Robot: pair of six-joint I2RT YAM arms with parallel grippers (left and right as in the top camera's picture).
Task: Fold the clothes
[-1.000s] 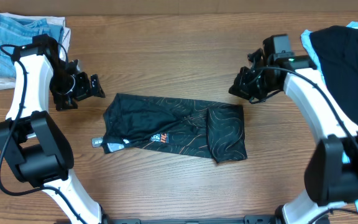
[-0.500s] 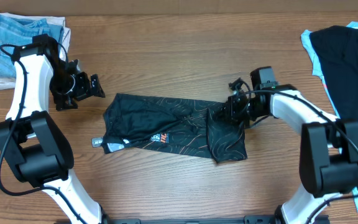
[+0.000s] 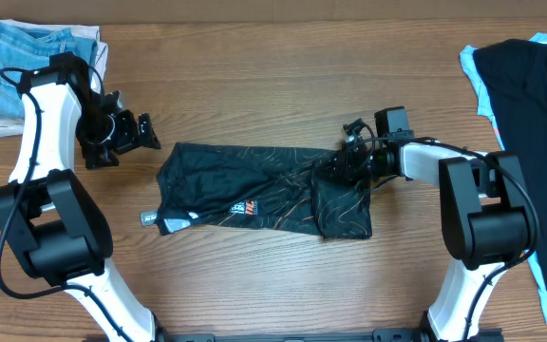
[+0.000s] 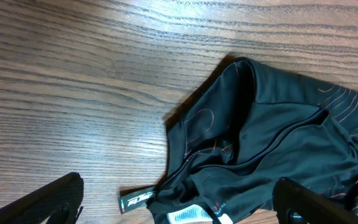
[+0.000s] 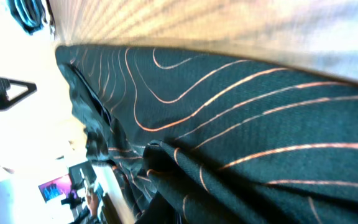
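The clothes, a black shirt with thin orange contour lines, lie folded into a long band at the table's middle. A small tag pokes out at the left end. My left gripper hovers just off the shirt's upper left corner, open, with nothing between its fingers. In the left wrist view, the shirt's left end lies between and beyond them. My right gripper is shut and rests low on the top edge of the shirt's right flap. Cloth fills much of the right wrist view, and the fingers are hidden.
Light-blue jeans lie folded at the back left corner. A black garment over a light-blue one covers the right edge of the wooden table.
My right arm swung from the back right down and left onto the shirt's right flap, which slid slightly left. The left arm has not moved.
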